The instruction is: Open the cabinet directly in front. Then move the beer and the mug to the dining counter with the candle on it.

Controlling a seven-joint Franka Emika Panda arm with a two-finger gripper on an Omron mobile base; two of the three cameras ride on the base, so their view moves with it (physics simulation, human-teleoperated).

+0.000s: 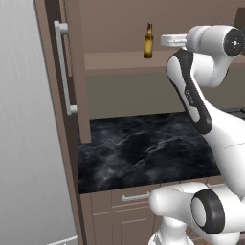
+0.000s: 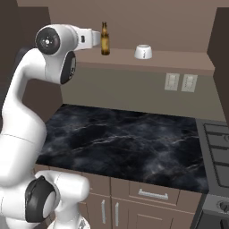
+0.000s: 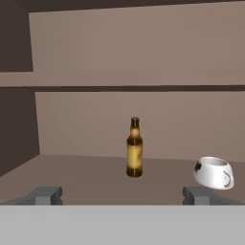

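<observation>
Already the cabinet stands open: its door is swung out to the left with one long silver handle showing, and the shelf inside is in plain sight. So the first step looks done, and both carries are still to do.

One beer stands upright on the shelf, roughly in the middle of the opening as the hand view shows it. One mug sits on the same shelf, to the right of the beer and apart from it, and it stands upright and level. Neither has left the cabinet.

One gripper hangs at shelf height in front of the beer, short of it, its two fingertips spread as wide as they go and holding nothing. The beer lines up close to midway between them, so it seems the likely first pick. In the left base view the hand sits just right of the beer, and in the right base view just left of it, not touching.

Below the cabinet runs one black marble counter over brown fronts, bare on top; this is the worktop, not the dining counter. Two wall outlets sit on the backsplash under the shelf, and a stove borders the counter's right end.

What is left, by my reading: close on the beer, lift it out, drive it over, then come back for the mug.
</observation>
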